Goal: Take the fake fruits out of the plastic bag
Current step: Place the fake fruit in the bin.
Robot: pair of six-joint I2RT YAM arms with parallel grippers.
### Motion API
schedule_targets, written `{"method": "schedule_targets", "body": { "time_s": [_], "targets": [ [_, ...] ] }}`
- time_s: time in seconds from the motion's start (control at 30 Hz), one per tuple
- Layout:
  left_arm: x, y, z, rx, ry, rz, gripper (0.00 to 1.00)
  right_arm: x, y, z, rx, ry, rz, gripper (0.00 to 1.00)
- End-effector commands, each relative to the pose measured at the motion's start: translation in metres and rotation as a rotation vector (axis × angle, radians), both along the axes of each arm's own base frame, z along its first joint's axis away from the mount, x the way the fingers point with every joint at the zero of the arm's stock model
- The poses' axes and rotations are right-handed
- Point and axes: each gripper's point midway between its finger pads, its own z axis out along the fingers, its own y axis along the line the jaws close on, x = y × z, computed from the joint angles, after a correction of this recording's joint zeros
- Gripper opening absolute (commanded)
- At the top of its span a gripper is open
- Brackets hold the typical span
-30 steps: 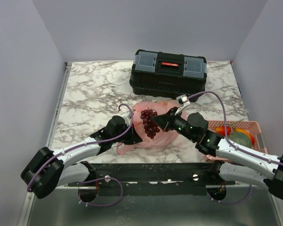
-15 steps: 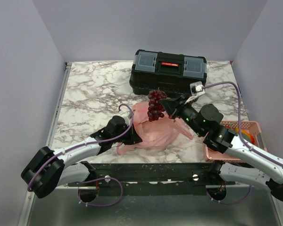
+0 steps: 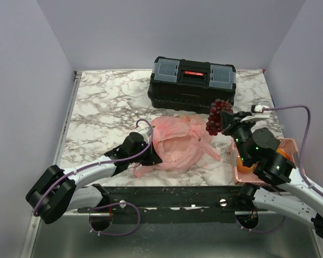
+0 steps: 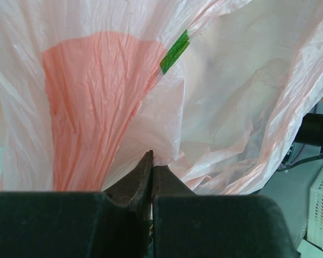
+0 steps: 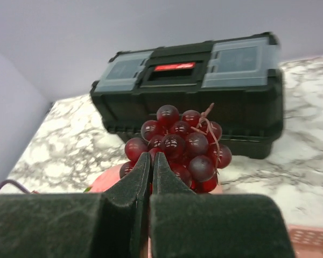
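Note:
The crinkled pink plastic bag point(image 3: 178, 142) lies mid-table and fills the left wrist view point(image 4: 113, 97). My left gripper point(image 3: 153, 154) is shut on the bag's near-left edge point(image 4: 152, 161). My right gripper point(image 3: 222, 121) is shut on the dark purple grape bunch point(image 3: 216, 115), holding it in the air right of the bag and in front of the toolbox; the bunch shows in the right wrist view point(image 5: 183, 146) just past the jaws point(image 5: 151, 161). An orange round fruit point(image 3: 245, 166) lies in the pink basket. Other fruits are hidden.
A black toolbox point(image 3: 192, 82) stands at the back centre and shows in the right wrist view point(image 5: 194, 80). A rigid pink slotted basket point(image 3: 289, 144) sits at the right, mostly under my right arm. Marble tabletop point(image 3: 105, 102) lies open at the left.
My right gripper lifted the grape bunch out of the bag and carried it up and to the right, toward the basket. The left gripper stayed clamped on the bag.

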Motion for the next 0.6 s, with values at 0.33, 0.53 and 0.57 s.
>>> {"method": "schedule_targets", "body": {
  "time_s": [0.33, 0.53, 0.57],
  "targets": [
    [0.007, -0.011, 0.014, -0.026, -0.031, -0.024, 0.0, -0.052, -0.139, -0.029, 0.188, 0.085, -0.442, 0.01],
    [0.008, -0.015, 0.016, -0.039, -0.02, -0.034, 0.0, -0.046, -0.139, -0.061, 0.125, 0.156, -0.552, 0.01],
    [0.008, -0.015, 0.017, -0.041, -0.022, -0.033, 0.0, -0.043, -0.136, -0.065, 0.116, 0.165, -0.564, 0.01]
  ]
}}
